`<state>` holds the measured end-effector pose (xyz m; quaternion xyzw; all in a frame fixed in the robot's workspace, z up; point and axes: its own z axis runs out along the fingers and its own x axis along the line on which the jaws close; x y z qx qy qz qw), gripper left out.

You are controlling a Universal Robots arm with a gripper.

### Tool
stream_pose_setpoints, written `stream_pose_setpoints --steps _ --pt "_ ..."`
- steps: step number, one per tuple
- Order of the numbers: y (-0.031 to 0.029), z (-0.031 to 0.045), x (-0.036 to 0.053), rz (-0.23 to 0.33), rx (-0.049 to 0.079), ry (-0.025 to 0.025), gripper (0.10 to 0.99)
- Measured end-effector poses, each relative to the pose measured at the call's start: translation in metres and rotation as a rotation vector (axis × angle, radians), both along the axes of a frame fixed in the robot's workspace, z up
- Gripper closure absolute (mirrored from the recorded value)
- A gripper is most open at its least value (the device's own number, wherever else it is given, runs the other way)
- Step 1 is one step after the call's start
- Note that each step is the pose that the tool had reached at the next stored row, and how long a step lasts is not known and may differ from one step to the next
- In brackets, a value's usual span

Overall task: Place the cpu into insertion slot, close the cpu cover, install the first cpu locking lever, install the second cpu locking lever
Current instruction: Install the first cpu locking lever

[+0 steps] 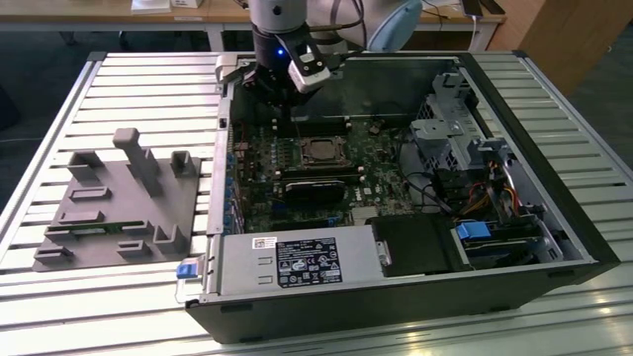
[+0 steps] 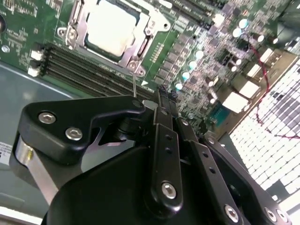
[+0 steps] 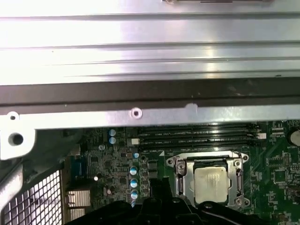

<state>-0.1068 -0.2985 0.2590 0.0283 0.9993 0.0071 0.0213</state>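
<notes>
Now arm (image 1: 277, 22) comes down from exterior view's top edge into open computer case (image 1: 396, 311), wrist over far edge of green board (image 3: 281, 159). Gripper (image 2: 166, 93) fingers pressed together, nothing seen between them, poised near socket. Cpu (image 2: 111, 26) seated in insertion slot (image 1: 305, 150), cpu cover (image 3: 185, 180) lying flat around it. Thin lever rod (image 2: 134, 82) juts from socket corner toward gripper; contact unclear.

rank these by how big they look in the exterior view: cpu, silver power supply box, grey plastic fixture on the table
1. grey plastic fixture, largest
2. silver power supply box
3. cpu, by far the smallest
</notes>
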Motion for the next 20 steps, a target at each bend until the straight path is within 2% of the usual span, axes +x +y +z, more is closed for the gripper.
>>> stream_pose_setpoints --steps 4,10,14,20 --pt "0.0042 -0.0004 0.0001 0.003 0.000 0.0000 0.980" --pt "0.0058 -0.0010 0.0052 0.007 0.000 0.0000 0.980" --pt "0.0066 -0.0014 0.0121 0.009 0.000 0.0000 0.980" --pt "0.0077 -0.0022 0.0270 0.011 0.000 0.0009 0.980"
